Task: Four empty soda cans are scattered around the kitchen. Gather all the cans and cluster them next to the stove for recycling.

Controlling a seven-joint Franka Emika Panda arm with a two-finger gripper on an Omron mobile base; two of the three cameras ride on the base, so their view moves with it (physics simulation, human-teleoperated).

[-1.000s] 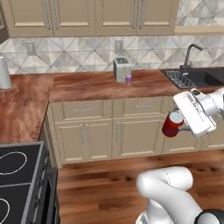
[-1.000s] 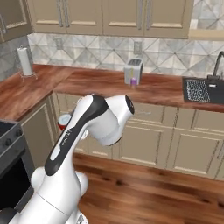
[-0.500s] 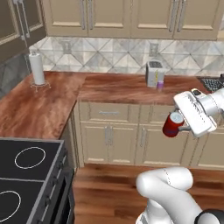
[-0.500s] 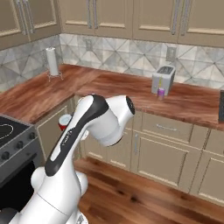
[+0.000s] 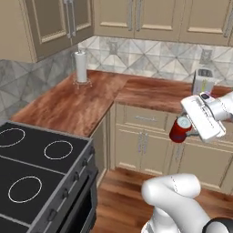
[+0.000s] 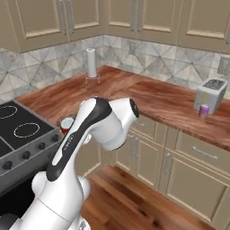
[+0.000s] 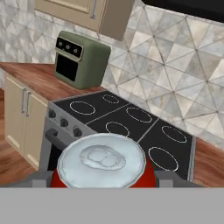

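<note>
Red soda can (image 5: 180,129), silver-topped, sits clamped in our end effector (image 5: 187,132), carried in the air in front of the lower cabinets and off the bench (image 5: 68,107). In the hand view we look down on the can's silver lid (image 7: 101,161), with a dark finger (image 7: 168,178) on either side of it. Beyond it lies the black stove (image 7: 131,124) with white ring burners, and a green toaster oven (image 7: 81,59) stands on the wooden surface just beside it. In the right base view, a pale purple can (image 6: 204,109) stands on the bench, just beside a white toaster (image 6: 210,93). A paper-towel roll (image 5: 81,66) stands upright in the corner.
</note>
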